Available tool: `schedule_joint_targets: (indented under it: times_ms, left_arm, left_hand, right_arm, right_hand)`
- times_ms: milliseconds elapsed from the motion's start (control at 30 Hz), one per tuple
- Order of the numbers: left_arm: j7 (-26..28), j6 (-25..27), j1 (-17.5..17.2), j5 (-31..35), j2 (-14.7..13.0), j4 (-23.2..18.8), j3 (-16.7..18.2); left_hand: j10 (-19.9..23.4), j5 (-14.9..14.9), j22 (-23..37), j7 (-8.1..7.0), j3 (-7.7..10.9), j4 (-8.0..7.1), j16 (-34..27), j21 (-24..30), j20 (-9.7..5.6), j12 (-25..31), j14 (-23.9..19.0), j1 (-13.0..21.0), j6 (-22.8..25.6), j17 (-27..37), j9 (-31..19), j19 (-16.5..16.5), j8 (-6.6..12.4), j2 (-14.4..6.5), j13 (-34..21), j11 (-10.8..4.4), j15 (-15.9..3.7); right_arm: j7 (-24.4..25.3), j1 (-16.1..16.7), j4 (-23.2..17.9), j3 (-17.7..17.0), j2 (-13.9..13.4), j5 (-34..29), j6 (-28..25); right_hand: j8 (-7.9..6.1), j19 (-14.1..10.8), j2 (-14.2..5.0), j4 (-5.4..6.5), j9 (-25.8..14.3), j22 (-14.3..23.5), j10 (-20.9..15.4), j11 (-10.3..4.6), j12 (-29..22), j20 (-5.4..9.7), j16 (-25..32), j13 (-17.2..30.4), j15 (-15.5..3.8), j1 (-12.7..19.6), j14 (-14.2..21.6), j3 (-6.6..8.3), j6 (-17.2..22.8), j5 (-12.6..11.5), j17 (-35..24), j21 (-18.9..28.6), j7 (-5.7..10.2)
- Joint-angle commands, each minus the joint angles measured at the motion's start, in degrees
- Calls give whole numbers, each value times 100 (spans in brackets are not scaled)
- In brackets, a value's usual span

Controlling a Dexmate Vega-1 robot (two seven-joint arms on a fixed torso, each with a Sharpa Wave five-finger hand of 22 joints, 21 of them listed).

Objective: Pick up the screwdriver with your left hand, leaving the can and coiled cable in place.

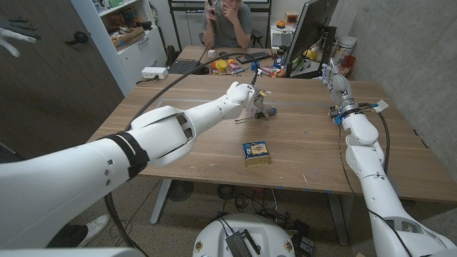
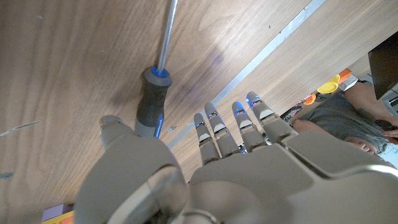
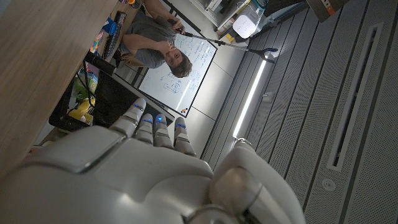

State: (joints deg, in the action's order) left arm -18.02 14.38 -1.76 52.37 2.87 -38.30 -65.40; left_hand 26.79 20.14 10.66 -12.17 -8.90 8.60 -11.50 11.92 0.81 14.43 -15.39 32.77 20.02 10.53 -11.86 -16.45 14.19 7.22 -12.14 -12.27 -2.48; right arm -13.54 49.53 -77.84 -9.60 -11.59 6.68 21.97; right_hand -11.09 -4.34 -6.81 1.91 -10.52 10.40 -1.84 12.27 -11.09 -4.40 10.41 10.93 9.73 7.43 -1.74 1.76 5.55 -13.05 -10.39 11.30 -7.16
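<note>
Left wrist view shows one screwdriver (image 2: 153,93) lying flat on the table (image 2: 56,68), grey handle just beside the left hand (image 2: 211,168) thumb, fingers (image 2: 214,134) straight, spread, holding nothing. Head view: left hand (image 1: 246,98) near table's middle toward far edge; one can (image 1: 256,153) nearer front edge. Right hand (image 1: 334,77) upright at far right corner, fingers apart, nothing held.

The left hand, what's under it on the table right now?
Under the left hand lies the grey-and-blue-handled screwdriver on the wooden table, its steel shaft pointing away. The thumb covers the handle's butt end, so contact there cannot be seen.
</note>
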Motion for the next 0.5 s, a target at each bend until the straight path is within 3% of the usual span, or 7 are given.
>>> schedule_joint_targets:
  times_ms: [33,100,233,367,400,467,500]
  left_arm:
    - [620,-490,414,-52,856,1594,-103]
    - [824,-642,492,-301,937,1813,-268]
    - [854,-552,548,-947,822,1580,-847]
    - [850,-436,582,-1418,735,1358,-1301]
    - [1108,-762,696,-1560,1136,2172,-1393]
    - [1126,-774,719,-1662,1183,2258,-1484]
    - [1028,-657,692,-1691,1058,2001,-1522]
  left_hand:
    - [42,53,15,2,-26,40,-35,31,-1,30,-55,137,100,30,-25,-52,53,-10,-17,-4,-600]
    - [68,58,15,14,-26,41,-41,31,-1,38,-73,166,110,30,-26,-53,55,-17,-21,-2,-601]
    - [115,69,16,15,-28,41,-44,33,-10,52,-93,221,162,32,-29,-62,69,-31,-30,-1,-612]
    - [161,76,17,20,-33,40,-41,32,-6,66,-94,264,170,33,-31,-63,67,-38,-37,-1,-607]
    - [163,77,17,18,-33,39,-42,33,-10,66,-98,267,174,33,-31,-65,68,-39,-37,-1,-610]
    - [172,79,18,17,-37,37,-41,31,-10,68,-98,284,188,34,-32,-63,71,-41,-40,-2,-607]
    - [173,80,18,19,-38,37,-40,31,-8,68,-98,288,187,34,-32,-63,70,-42,-41,-2,-606]
  right_arm:
    - [-66,-56,144,-68,39,144,117]
    - [-68,-56,158,-85,50,168,145]
    - [-50,-55,169,-117,55,185,153]
    - [-32,-49,166,-152,58,208,148]
    - [-34,-49,173,-157,56,209,163]
    - [-28,-42,163,-166,54,211,154]
    - [-30,-37,156,-174,52,220,146]
  right_hand:
    - [-23,62,9,42,-15,17,-9,39,-21,-21,10,1,61,-60,-30,-10,13,15,-13,1,-354]
    - [-19,68,11,44,-14,17,5,40,-18,-21,9,-1,82,-64,-38,-11,11,15,-12,0,-359]
    - [-50,68,27,51,-13,15,-33,29,-41,-19,40,-5,47,-86,31,-20,126,17,-8,6,-256]
    - [-18,76,33,59,-11,14,46,41,-15,-22,15,-11,163,-106,-39,-24,91,16,-6,9,-355]
    - [-25,74,33,61,-10,14,51,42,-13,-21,21,-11,167,-108,-24,-24,113,16,-5,10,-352]
    - [-42,76,38,64,-10,13,24,38,-28,-25,40,-11,140,-118,20,-28,174,15,-4,12,-326]
    - [-47,77,40,65,-10,13,11,37,-34,-28,49,-11,146,-121,43,-29,196,14,-4,12,-320]
